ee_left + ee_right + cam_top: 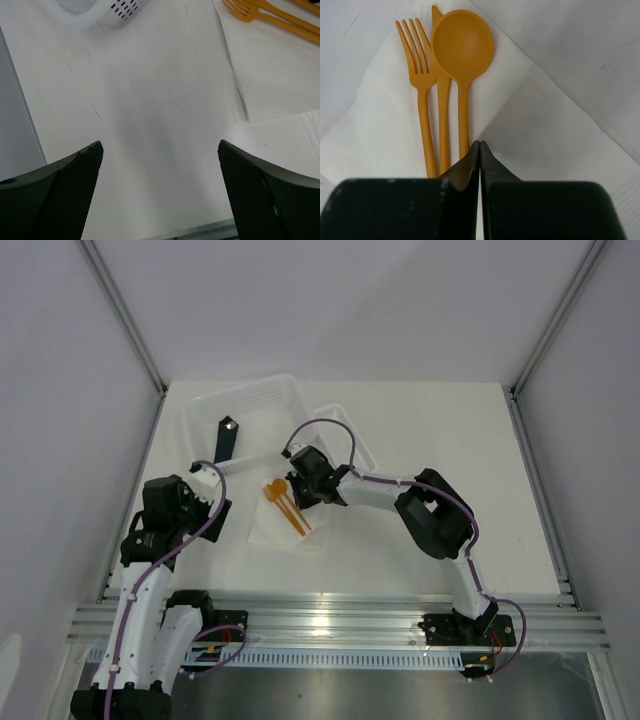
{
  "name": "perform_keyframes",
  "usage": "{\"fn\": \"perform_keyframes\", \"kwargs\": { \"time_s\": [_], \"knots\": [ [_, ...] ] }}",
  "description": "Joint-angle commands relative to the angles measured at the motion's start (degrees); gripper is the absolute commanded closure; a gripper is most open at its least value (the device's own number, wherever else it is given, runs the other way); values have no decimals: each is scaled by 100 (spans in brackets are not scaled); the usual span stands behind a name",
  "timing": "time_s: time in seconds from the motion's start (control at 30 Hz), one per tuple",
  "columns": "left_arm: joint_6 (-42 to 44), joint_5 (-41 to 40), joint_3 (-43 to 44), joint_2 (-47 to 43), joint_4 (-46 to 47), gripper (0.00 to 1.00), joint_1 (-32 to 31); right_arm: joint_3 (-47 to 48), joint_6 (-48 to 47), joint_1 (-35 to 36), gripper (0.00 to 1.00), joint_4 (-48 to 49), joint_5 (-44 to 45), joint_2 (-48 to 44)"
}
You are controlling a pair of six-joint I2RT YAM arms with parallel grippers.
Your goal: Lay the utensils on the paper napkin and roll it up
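White table (450, 490), plastic trays (250, 405) at upper centre, white paper napkin (268, 532) left of centre, left gripper (160, 150) at lower left, jaws spread wide over bare table, right gripper (480, 145) at centre, jaws pressed together over the napkin, orange spoon (462, 45), knife (443, 115) and fork (420, 80) side by side on the napkin

white tray (266, 414), black bar (226, 436) inside, table (450, 440)

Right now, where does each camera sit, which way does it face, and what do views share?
Top external: above and behind the bases, looking down on the table; left arm and right arm show.
Left wrist: low over the table, toward the napkin edge; open left gripper below.
Right wrist: above the utensils on the napkin; shut right gripper below.
Shared by all: napkin and utensils.
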Motion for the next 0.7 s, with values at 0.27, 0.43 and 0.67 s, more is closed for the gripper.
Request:
{"fn": "perform_keyframes", "kwargs": {
  "time_s": [0.27,0.43,0.67],
  "knots": [
    [21,1,4,-68,90,0,-33,-26,34,113,100,208,-136,-15],
    [21,-8,-5,-68,107,1,-33,-26,25,113,100,270,-215,-7],
    [30,1,-5,-77,81,0,-24,-35,-10,87,100,182,-75,-59]
  ]
}}
